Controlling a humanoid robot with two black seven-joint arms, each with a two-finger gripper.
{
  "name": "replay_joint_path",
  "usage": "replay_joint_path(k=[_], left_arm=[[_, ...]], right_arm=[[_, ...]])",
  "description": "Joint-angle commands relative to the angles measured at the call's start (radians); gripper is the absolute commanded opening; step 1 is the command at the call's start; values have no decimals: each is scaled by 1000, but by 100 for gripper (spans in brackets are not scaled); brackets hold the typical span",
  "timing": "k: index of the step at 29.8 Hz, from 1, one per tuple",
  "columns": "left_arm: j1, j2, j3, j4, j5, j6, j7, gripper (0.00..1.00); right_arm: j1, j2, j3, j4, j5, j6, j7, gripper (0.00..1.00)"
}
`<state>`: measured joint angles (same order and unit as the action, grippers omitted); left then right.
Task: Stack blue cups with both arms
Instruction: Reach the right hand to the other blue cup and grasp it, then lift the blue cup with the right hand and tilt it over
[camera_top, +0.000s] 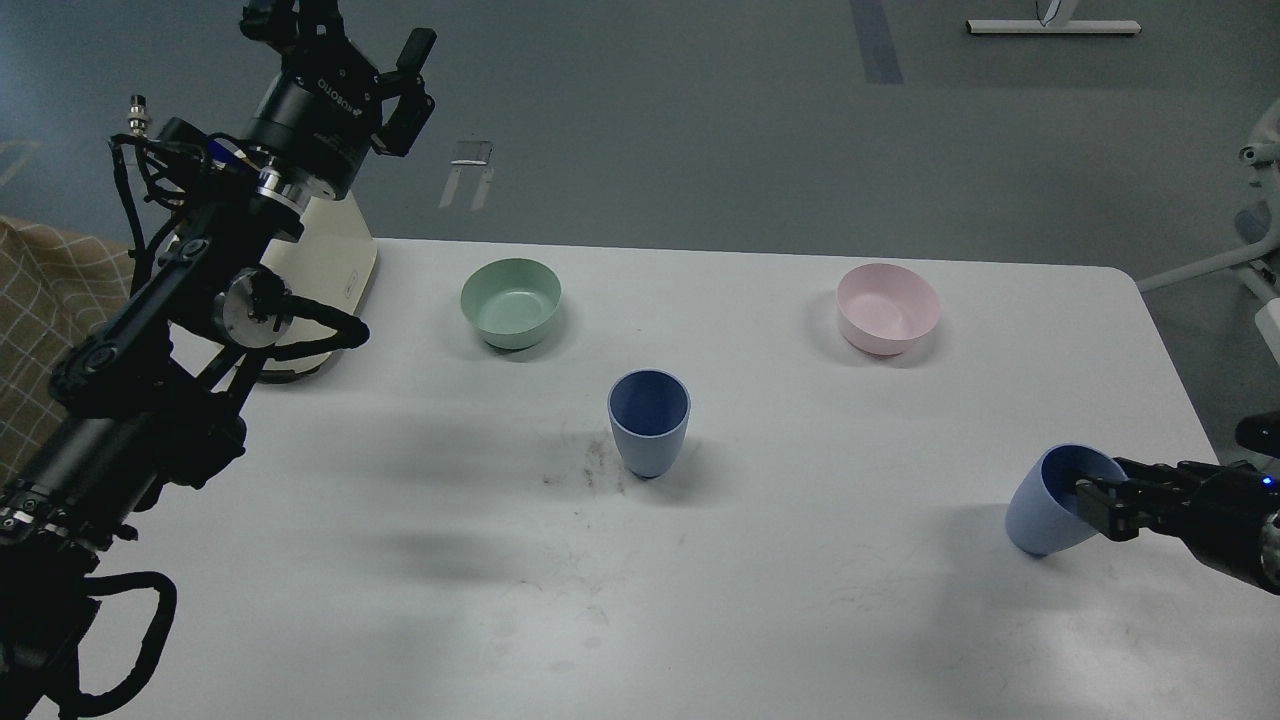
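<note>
One blue cup (649, 423) stands upright in the middle of the white table (760, 600). The second blue cup (1045, 515) is at the right, tilted with its mouth toward the right and its base on the table. My right gripper (1097, 495) comes in from the right edge and grips this cup's rim, with one finger inside the mouth. My left gripper (340, 40) is raised high at the far left, well above the table, with its fingers spread and empty.
A green bowl (511, 302) sits at the back centre-left and a pink bowl (888, 308) at the back right. A cream appliance (325, 265) stands at the back left, partly behind my left arm. The table's right edge is near the tilted cup.
</note>
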<state>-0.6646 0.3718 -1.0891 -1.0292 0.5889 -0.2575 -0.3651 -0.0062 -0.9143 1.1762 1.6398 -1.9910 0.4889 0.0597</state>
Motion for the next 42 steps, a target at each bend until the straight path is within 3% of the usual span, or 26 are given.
replay_joint_path(k=[1, 2, 4, 12, 16, 21, 24, 30, 37, 42], left_arm=[[-3, -2, 0, 6, 0, 7, 0, 98], [-3, -2, 0, 6, 0, 9, 0, 98], [-3, -2, 1, 6, 0, 11, 0, 98], [-1, -1, 1, 8, 0, 12, 0, 98], [-3, 4, 1, 8, 0, 12, -2, 98], [-4, -1, 1, 8, 0, 12, 0, 98], [-7, -4, 1, 6, 2, 11, 2, 98], [-9, -4, 3, 3, 2, 8, 2, 98], [-6, -4, 1, 3, 2, 8, 2, 98], [-10, -14, 1, 3, 2, 8, 2, 98]], right_arm=[[0, 17, -1, -3, 0, 0, -11, 18], [0, 17, -1, -6, 0, 0, -20, 9], [2, 17, -1, -11, 0, 0, -23, 0], [12, 20, 37, -23, 17, 0, -14, 0], [26, 31, 181, -24, 108, 0, -8, 0], [216, 32, 204, -28, 273, 0, -20, 0], [325, 77, 169, -21, 302, 0, -21, 0], [524, 276, 36, -14, 304, 0, -31, 0], [733, 434, -250, -51, 291, 0, -75, 0], [850, 551, -446, -168, 288, 0, -121, 0]])
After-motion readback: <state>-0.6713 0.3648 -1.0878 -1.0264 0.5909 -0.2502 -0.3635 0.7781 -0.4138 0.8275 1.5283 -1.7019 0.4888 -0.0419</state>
